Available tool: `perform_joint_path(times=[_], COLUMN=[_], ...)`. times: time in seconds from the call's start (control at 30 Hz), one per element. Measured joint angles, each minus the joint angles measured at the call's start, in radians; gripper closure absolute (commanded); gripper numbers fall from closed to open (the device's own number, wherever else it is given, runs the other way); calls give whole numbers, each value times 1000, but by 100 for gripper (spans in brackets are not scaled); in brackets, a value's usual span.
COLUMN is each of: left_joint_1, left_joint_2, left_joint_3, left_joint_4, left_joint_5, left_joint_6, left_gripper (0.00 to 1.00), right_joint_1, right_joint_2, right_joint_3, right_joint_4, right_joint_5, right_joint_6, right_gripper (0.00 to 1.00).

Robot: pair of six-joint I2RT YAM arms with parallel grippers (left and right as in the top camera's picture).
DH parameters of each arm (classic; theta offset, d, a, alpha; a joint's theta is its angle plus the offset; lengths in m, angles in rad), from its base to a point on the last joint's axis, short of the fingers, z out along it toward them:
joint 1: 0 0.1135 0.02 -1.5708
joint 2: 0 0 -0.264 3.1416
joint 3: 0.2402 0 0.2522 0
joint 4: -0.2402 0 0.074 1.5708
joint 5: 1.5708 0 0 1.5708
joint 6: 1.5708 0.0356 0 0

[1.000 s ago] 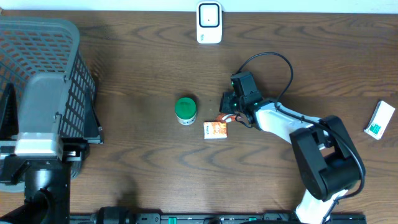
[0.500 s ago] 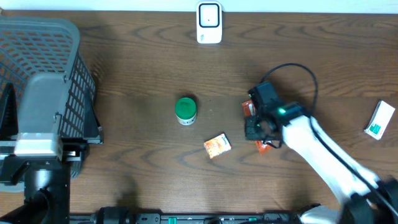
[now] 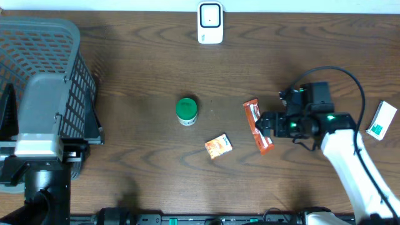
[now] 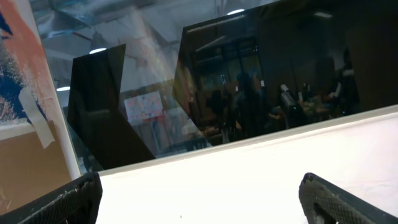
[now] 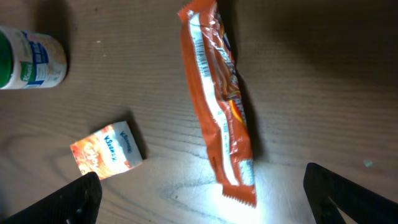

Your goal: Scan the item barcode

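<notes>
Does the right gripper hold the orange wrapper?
No, the orange wrapper lies flat on the table and the right gripper stands wide open, its fingers not touching it.

barcode scanner [image 3: 210, 23]: one
gray mesh basket [image 3: 78, 75]: one
green-lidded jar [image 3: 186, 110]: one
orange snack packet [image 3: 258, 127]: one
small orange tissue pack [image 3: 218, 146]: one
white-and-green box [image 3: 380, 120]: one
orange-wrapped things, counted together: two
loose small items on the wooden table [image 3: 137, 62], scanner and basket apart: four
</notes>
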Motion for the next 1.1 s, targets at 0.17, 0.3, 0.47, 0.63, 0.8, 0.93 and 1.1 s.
perform_joint_path(times=[0.17, 0.3, 0.47, 0.63, 0.8, 0.93, 1.1], left_joint_1=[0, 0, 0, 0, 0, 0, 0], left_joint_2=[0, 0, 0, 0, 0, 0, 0], left_joint_3=[0, 0, 0, 0, 0, 0, 0], left_joint_4=[0, 0, 1, 0, 0, -1, -2], left_joint_5=[0, 0, 0, 0, 0, 0, 0], left_joint_6=[0, 0, 0, 0, 0, 0, 0], left_gripper=[1, 1, 1, 1, 1, 1, 1], right_joint_1=[-123, -138, -137, -137, -137, -124, -89], right_joint_2=[139, 264, 314, 314, 315, 370, 506], right_joint_3=[-30, -36, -43, -42, -42, -39, -38], right_joint_4=[36, 77, 178, 285, 382, 516, 645], right_joint_5=[-149, -252, -364, -437, -464, -506, -579], right_joint_6=[-99, -153, -145, -67, -8, 48, 112], right_gripper=[11, 70, 99, 99, 99, 99, 99])
